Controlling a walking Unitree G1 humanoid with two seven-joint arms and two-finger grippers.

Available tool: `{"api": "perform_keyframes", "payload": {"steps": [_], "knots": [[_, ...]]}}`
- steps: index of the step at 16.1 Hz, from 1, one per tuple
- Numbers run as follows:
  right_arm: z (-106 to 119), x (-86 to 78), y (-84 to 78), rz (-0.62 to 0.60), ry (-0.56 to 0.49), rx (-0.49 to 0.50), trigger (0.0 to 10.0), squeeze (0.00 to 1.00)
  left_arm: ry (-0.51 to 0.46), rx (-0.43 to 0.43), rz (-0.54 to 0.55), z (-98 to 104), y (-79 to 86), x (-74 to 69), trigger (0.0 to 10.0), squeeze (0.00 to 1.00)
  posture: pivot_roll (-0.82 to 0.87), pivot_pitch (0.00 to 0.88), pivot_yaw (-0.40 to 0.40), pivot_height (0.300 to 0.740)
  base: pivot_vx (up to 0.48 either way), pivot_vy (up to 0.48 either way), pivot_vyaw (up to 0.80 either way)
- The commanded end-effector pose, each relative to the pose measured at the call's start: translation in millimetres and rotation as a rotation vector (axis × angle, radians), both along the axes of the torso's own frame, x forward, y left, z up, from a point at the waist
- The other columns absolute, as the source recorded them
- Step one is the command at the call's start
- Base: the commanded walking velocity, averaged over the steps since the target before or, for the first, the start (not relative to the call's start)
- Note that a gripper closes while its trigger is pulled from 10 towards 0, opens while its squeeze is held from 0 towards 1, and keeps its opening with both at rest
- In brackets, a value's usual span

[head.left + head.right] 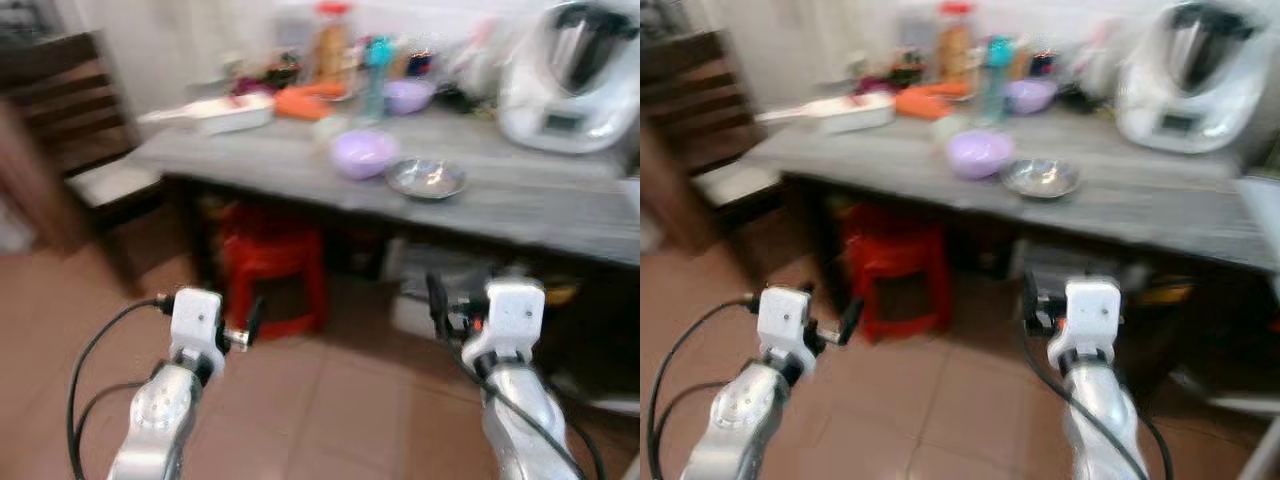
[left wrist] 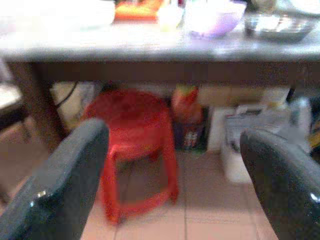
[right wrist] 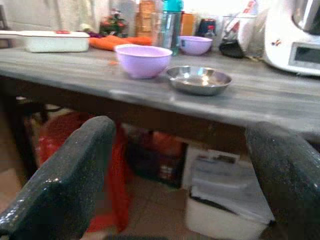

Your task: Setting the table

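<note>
Left gripper (image 2: 172,170) and right gripper (image 3: 180,175): both spread wide, nothing between the fingers, touching nothing. Both are held out in front of the body, a little above table height, short of the table edge.

Surface for you: grey wood-grain table (image 1: 520,200) straight ahead, running left to right. Floor is reddish-brown tile (image 1: 330,410). A dark wooden chair (image 1: 75,120) with a pale seat stands off the table's left end. Under the table you have one red plastic stool (image 2: 137,145), plus white boxes and containers (image 3: 227,200) on the floor to its right.

Counts on the tabletop:
- 2 lilac bowls: a large lilac bowl (image 3: 144,60) near the front edge, a smaller lilac bowl (image 3: 195,45) further back.
- 1 shallow steel dish (image 3: 199,80), just right of the large bowl, close beside it, not clearly touching.
- 1 white rectangular tray (image 3: 52,41) toward the left end.
- 1 teal-capped bottle (image 3: 170,27) standing upright behind the large bowl.
- 1 white kitchen appliance (image 1: 575,80) at the right rear.
- Carrots lie beside the tray.
- Jars and clutter along the back wall are too blurred to count.

Head views are motion-blurred, so the wrist views are your better reference.
</note>
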State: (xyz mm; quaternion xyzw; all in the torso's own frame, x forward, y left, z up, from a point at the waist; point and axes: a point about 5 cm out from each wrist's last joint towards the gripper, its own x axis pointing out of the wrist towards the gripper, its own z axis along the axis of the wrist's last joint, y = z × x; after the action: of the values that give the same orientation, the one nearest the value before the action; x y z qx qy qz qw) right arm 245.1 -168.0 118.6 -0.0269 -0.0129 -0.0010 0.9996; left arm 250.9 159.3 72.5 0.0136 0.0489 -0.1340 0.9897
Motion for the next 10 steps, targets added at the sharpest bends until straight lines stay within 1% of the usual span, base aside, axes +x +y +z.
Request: {"api": "perform_keyframes", "payload": {"steps": [1, 3, 7, 10], "knots": [[3.2, -0.1, -1.5, -0.007, -0.014, 0.006, 10.0, 0.00, -0.052, -0.016, -0.043, 11.0, -4.3, 3.5, 10.0, 0.00, 0.00, 0.000, -0.011, 0.740, 0.000, 0.000, 0.00], [2.9, -0.8, -1.0, -0.001, -0.014, 0.005, 10.0, 0.00, -0.055, -0.009, -0.055, 12.2, -6.6, 4.0, 10.0, 0.00, 0.00, 0.000, -0.011, 0.740, 0.000, 0.000, 0.00], [0.6, -1.4, -7.2, -0.012, 0.007, 0.015, 10.0, 0.00, -0.057, -0.012, -0.068, 12.5, -9.5, 4.6, 10.0, 0.00, -0.01, 0.000, -0.010, 0.740, 0.000, 0.000, 0.00], [1.6, 0.6, -5.6, -0.007, 0.000, 0.011, 10.0, 0.00, -0.051, -0.020, -0.081, 11.4, -10.0, 4.4, 10.0, 0.00, 0.00, 0.000, -0.012, 0.740, 0.000, 0.000, -0.60]]}}
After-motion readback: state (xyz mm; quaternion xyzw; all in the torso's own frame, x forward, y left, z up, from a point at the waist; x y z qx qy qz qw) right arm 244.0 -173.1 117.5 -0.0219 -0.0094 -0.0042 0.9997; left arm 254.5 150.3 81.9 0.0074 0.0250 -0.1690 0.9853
